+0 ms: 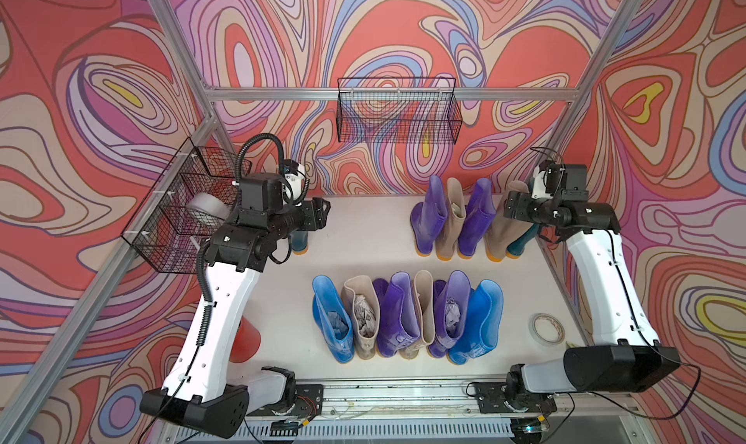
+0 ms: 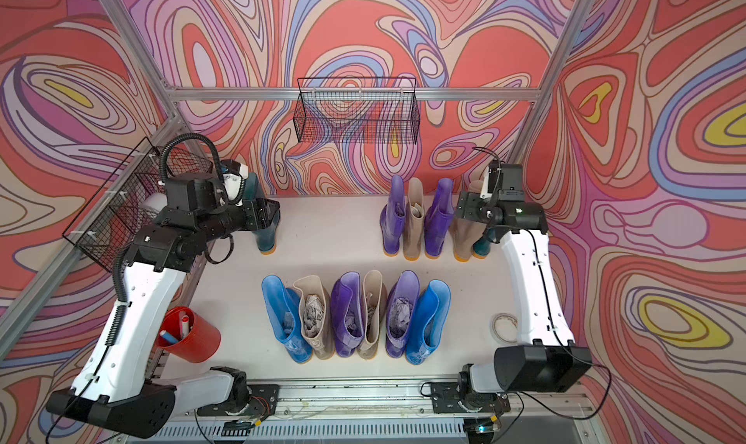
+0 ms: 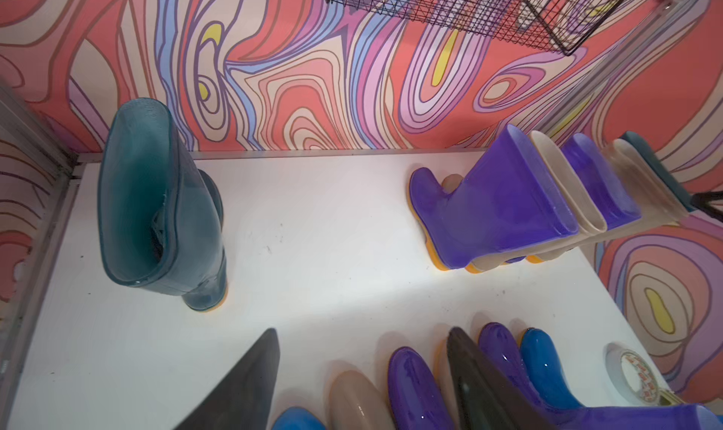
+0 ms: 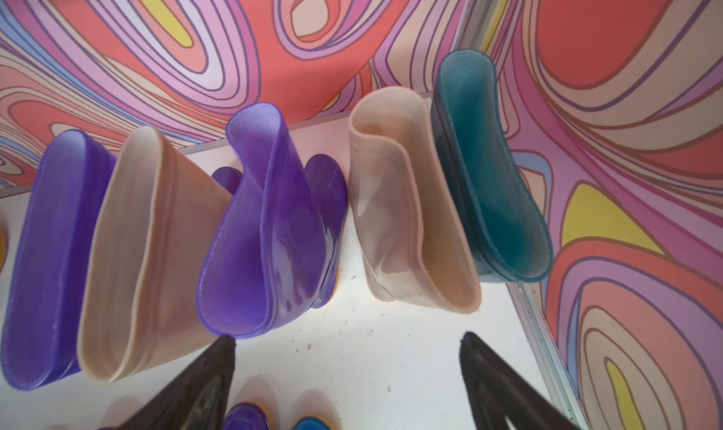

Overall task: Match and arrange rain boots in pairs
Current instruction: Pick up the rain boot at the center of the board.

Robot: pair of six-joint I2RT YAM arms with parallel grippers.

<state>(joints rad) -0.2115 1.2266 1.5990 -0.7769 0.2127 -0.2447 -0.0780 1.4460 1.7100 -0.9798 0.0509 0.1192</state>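
Markers (image 2: 183, 328) kept in red cup (image 2: 200, 347), crumpled paper (image 2: 313, 318) stuffed in rain boots (image 2: 428, 321) (the row beside the cup), left gripper (image 3: 362, 330) and right gripper (image 4: 349, 336) held spread open

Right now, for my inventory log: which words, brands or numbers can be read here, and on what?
No text is readable.
Tape roll: red print, too blurred to read.
Boots: no lettering that I can make out.

On the surface (image 1: 363, 236), a front row (image 1: 397, 316) of six boots stands centrally, and a back row (image 1: 470, 220) of five stands behind it, to the right. A lone boot (image 3: 156, 197) stands back left, a cup (image 2: 193, 341) front left, and tape (image 1: 545, 342) front right.
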